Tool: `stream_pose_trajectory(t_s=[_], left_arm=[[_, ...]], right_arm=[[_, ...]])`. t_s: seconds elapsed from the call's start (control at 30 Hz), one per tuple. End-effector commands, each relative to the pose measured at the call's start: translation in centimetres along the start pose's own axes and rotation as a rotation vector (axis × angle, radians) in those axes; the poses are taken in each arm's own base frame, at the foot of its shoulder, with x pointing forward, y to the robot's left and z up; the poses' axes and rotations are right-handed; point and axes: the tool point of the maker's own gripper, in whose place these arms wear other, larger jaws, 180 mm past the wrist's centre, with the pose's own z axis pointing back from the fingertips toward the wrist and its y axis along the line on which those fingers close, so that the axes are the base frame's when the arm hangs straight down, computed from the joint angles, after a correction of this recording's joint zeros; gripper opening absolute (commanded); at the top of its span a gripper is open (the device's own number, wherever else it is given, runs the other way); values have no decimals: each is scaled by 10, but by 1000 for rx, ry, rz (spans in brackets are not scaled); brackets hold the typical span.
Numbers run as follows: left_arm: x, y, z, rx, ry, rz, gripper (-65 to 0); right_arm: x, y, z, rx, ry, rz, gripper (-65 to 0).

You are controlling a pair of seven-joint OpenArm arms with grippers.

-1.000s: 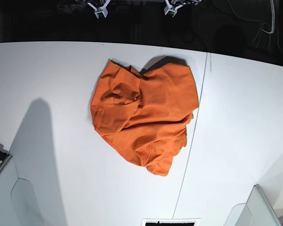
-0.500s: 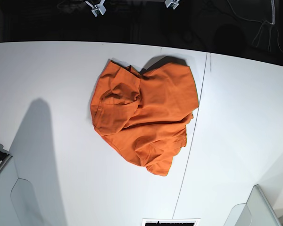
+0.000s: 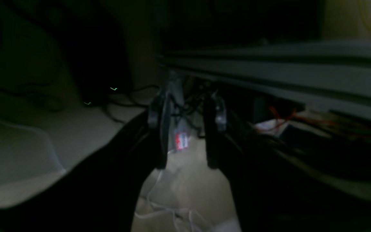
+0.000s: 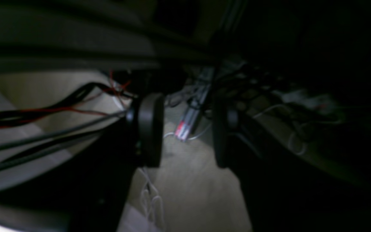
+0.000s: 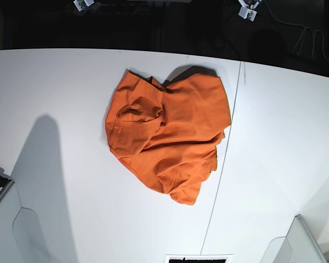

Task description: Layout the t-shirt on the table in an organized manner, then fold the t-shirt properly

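The orange t-shirt lies crumpled in a heap near the middle of the white table, just left of the thin dark seam. Both grippers hang high past the table's far edge, well away from the shirt. In the base view only a small pale part of the left gripper shows at the top right, and of the right gripper at the top left. The left wrist view shows the left gripper open and empty over a dim floor. The right gripper is likewise open and empty.
Pale angled panels stand at the near left corner and near right corner of the table. A dark printed strip sits at the near edge. Beyond the far edge it is dark, with cables and a frame bar.
The two grippers at the top of the base view have moved apart, one to the left and one to the right. The t-shirt has not moved.
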Motion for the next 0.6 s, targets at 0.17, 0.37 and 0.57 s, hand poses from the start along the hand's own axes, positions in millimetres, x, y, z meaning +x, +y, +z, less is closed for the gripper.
stream_pose_trajectory(t_s=[0.17, 0.37, 0.57], left_arm=[[41, 33, 60, 83, -157, -19, -447], [102, 59, 116, 136, -292, -96, -407], [178, 59, 152, 114, -396, -246, -323]], right_arm=[[50, 16, 51, 47, -130, 129, -406], [140, 17, 81, 35, -359, 225, -406], [238, -4, 97, -32, -607, 268, -404]])
